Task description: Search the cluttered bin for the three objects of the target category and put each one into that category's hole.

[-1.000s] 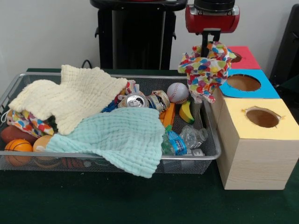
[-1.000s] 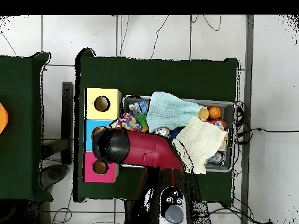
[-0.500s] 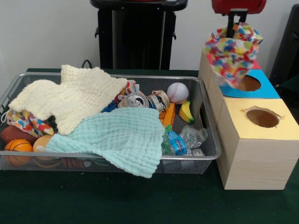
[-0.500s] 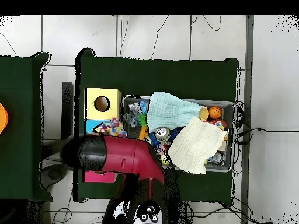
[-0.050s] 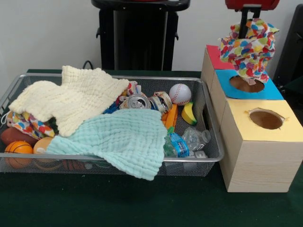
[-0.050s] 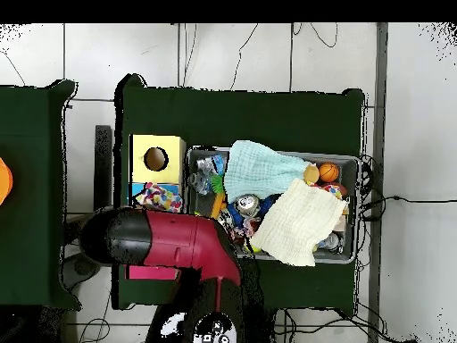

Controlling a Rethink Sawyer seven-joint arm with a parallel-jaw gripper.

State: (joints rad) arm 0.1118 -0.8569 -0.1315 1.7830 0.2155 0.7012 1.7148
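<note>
One multicoloured cloth (image 5: 248, 46) hangs clamped in the end effector (image 5: 245, 21) directly above the blue hole (image 5: 246, 83), not yet released; delivery is judged close. Three cloths remain in the wire bin (image 5: 214, 142): another multicoloured cloth, and the cream cloth (image 5: 71, 97) and mint cloth (image 5: 120, 138), lying over balls, cans and bottles.

I'm looking at a robot lab: a green table (image 6: 241, 112) is standing on a tiled floor (image 6: 241, 54) with loose cables (image 6: 308, 36) trailing across it. Just below the gripper (image 5: 250, 19), three boxes (image 5: 258, 142) with cut holes are sitting beside a mesh bin (image 5: 208, 151) of test clutter.
</note>
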